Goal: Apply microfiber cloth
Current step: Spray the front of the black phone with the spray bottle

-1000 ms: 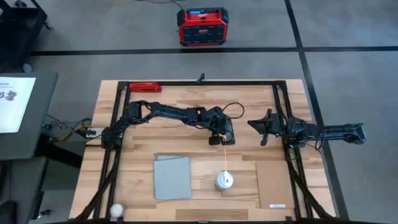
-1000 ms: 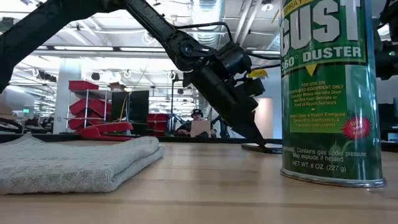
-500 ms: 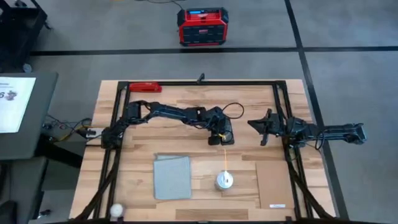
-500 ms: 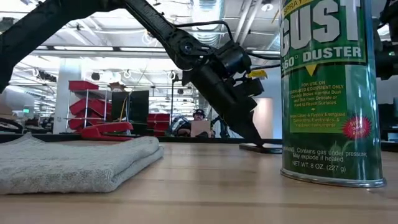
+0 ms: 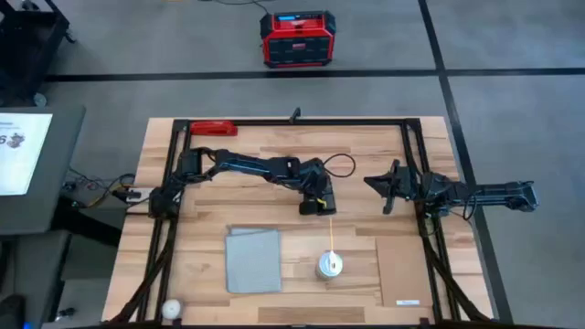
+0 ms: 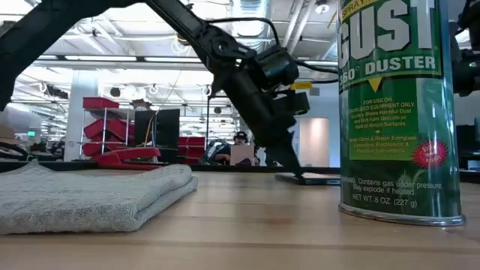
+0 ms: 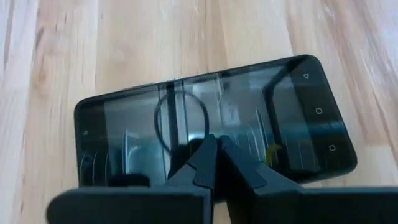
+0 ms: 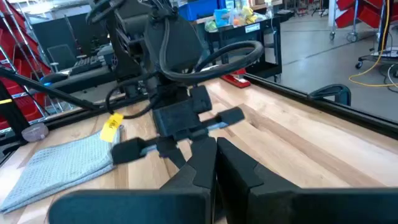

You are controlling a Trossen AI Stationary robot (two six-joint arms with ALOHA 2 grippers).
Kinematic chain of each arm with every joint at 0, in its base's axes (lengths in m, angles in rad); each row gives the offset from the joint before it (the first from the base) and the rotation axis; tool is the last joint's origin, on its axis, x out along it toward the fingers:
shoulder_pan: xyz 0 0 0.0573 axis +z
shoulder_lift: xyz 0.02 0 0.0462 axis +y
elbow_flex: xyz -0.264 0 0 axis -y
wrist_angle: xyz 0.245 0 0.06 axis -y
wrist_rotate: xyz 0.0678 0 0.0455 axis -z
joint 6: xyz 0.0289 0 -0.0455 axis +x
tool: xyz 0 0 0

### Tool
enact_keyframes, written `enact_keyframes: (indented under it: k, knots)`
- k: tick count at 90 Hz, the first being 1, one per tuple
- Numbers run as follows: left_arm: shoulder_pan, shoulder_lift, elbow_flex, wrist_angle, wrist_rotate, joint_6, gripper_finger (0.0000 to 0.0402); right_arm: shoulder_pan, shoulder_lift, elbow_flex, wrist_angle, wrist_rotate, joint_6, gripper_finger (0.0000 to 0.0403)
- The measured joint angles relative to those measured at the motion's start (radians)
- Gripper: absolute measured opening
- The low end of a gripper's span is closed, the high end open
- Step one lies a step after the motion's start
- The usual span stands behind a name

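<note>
High view: our left gripper (image 5: 317, 206) presses on black phone (image 7: 211, 124) mid-counter, jaws pressed together, empty, sliding the phone left. Microfiber cloth (image 5: 253, 260) lies folded nearer front edge, untouched, well apart. Our right gripper (image 5: 386, 187) waits aside, jaws likewise closed.

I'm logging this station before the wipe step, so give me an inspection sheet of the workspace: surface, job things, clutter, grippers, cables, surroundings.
Surface: wooden table, black frame around it.
Job's things: microfiber cloth folded flat, untouched; black phone lying screen up.
Clutter: duster can, tan patch, white ball, red tool.
Grippers: left gripper shut, tips down on the phone; right gripper shut, waiting apart.
Cables: black loop on the left arm.
Surroundings: red box on the floor; a person seated far behind.
</note>
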Motion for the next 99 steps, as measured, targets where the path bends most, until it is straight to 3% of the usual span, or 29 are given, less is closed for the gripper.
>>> enact_keyframes:
  k: [22, 41, 62, 70, 87, 99]
  knots:
    - [-0.003, -0.144, -0.001, -0.122, -0.004, 0.002, 0.0000, 0.000, 0.000, 0.056, -0.022, -0.089, -0.112, 0.0000]
    - [-0.005, -0.290, -0.012, -0.258, 0.000, -0.079, 0.0000, -0.013, 0.056, 0.108, -0.206, -0.090, -0.075, 0.0000]
    - [-0.003, -0.404, -0.267, -0.262, 0.026, -0.324, 0.0000, -0.032, 0.235, 0.110, -0.195, -0.081, -0.032, 0.0000]
    - [-0.003, -0.433, -0.406, -0.062, 0.086, -0.421, 0.0000, -0.041, 0.299, 0.110, -0.142, -0.066, -0.044, 0.0000]
    - [0.011, -0.446, -0.688, 0.571, 0.181, -0.656, 0.0000, -0.061, 0.411, 0.111, -0.038, -0.065, -0.049, 0.0000]
    - [0.058, -0.446, -0.806, 0.783, 0.165, -0.815, 0.0000, -0.068, 0.484, 0.111, 0.025, -0.064, -0.050, 0.0000]
